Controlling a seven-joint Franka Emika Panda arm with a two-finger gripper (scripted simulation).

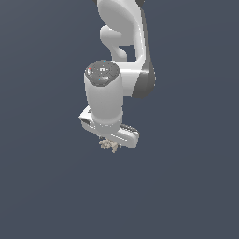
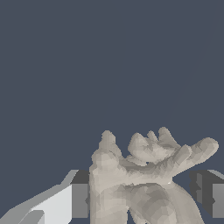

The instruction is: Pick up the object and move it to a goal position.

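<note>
The object (image 1: 109, 145) is a small beige-tan spiky lump that pokes out just under the white hand in the exterior view. In the wrist view the object (image 2: 144, 175) is in the space between the two fingers, with its knobby protrusions pointing away from the camera. My gripper (image 1: 112, 141) points down and its jaws are open around the object. One finger (image 2: 78, 199) is right beside one flank and the other finger (image 2: 205, 192) stands off the opposite flank with a gap. The fingertips are hidden by the hand in the exterior view.
A flat, plain dark blue-grey surface (image 1: 186, 186) fills both views. The white arm (image 1: 123, 42) rises toward the top of the exterior view.
</note>
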